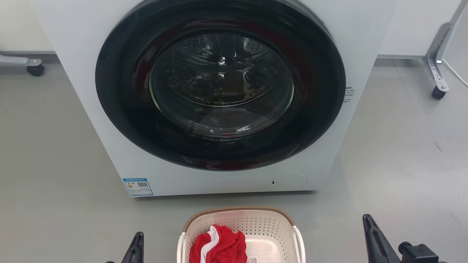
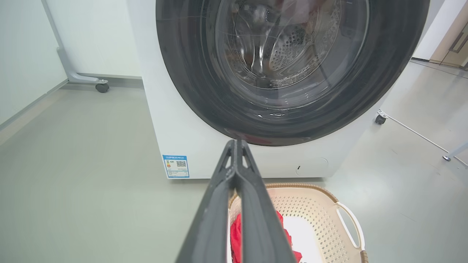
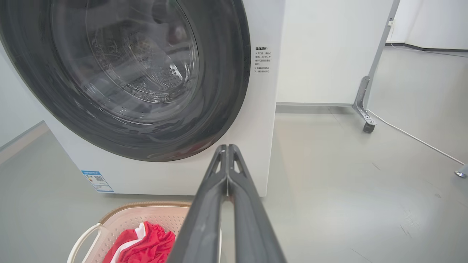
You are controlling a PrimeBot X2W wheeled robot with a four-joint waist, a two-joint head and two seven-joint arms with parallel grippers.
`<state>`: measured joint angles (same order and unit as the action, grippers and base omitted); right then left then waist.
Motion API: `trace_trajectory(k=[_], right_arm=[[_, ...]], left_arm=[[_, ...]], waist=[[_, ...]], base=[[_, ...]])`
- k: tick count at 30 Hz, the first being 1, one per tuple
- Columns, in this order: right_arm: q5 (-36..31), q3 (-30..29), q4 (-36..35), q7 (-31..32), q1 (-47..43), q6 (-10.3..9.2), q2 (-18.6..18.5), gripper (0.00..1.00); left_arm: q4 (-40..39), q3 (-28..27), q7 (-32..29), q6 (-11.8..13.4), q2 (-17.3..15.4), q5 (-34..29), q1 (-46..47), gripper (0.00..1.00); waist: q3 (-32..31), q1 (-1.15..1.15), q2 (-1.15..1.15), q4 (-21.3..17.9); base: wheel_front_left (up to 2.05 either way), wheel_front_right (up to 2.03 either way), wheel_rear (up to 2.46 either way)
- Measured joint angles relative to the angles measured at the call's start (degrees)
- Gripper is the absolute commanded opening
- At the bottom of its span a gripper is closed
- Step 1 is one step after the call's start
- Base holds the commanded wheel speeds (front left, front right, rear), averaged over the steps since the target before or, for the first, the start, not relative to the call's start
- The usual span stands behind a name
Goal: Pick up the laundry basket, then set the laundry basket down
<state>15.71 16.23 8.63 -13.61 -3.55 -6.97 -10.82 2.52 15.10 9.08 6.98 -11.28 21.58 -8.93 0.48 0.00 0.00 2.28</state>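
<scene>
basket: laundry basket (image 1: 270, 226) on the floor (image 1: 55, 164), just in front of the washer (image 1: 226, 179)
contents: red-white cloth (image 1: 219, 244) inside
left pincer (image 2: 236, 144): clenched, empty, left of basket, apart
right pincer (image 3: 227, 148): clenched, empty, right of basket, apart
around: washer door shut; wheeled frame (image 1: 437, 62) far right

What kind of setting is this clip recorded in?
Probably a lab mock-up of a laundry area: a front-loading washer on bare grey floor, a laundry basket holding red clothing before it, wheeled partition frames behind.
</scene>
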Motion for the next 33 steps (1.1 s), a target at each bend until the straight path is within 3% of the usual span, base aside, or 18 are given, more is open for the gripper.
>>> trace_trajectory(k=[33], right_arm=[[25.24, -8.1, 2.77, 7.1, 2.08, 4.5, 2.64, 0.0]], left_arm=[[4.37, -6.91, -5.47, -4.2, 2.71, 22.7, 3.04, 0.0]], waist=[[-0.12, 0.0, 0.0, -0.8]], base=[[0.0, 0.0, 0.0]])
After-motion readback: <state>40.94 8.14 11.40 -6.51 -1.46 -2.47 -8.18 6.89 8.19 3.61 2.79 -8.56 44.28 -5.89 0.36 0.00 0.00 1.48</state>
